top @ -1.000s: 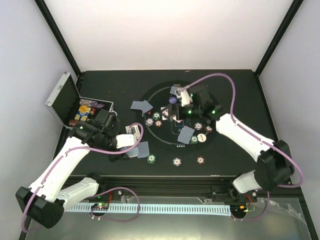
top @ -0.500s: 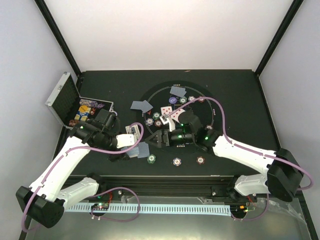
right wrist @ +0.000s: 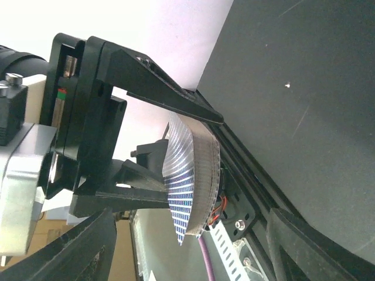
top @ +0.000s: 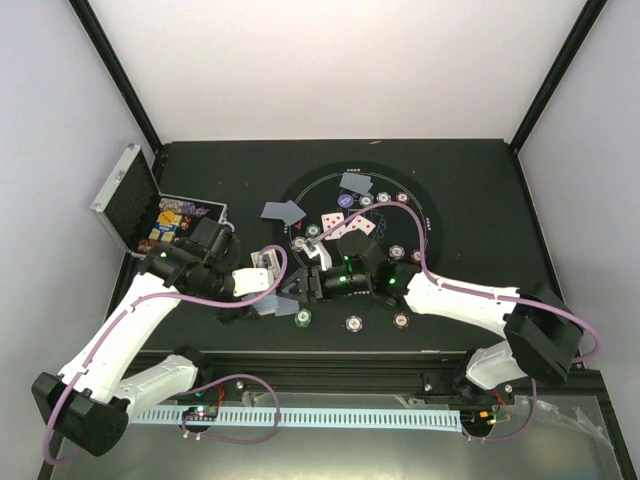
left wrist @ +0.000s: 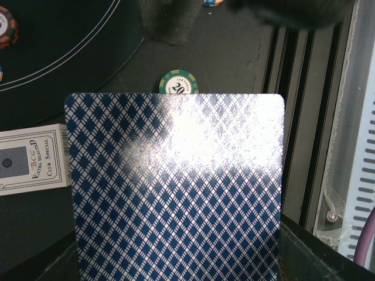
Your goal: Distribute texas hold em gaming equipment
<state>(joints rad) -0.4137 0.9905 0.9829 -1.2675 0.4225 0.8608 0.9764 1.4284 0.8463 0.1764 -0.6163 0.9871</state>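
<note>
The left gripper (top: 270,298) clamps a stack of blue-diamond-backed playing cards (left wrist: 176,187) at 7 o'clock of the round black mat (top: 318,195). The right gripper (top: 303,288), fingers spread wide and empty, faces it, the stack lying straight ahead of it.

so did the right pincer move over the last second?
Yes. The right pincer swung from the mat's middle toward the near left, ending at its near-left rim, beside the deck in the left pincer.
</note>
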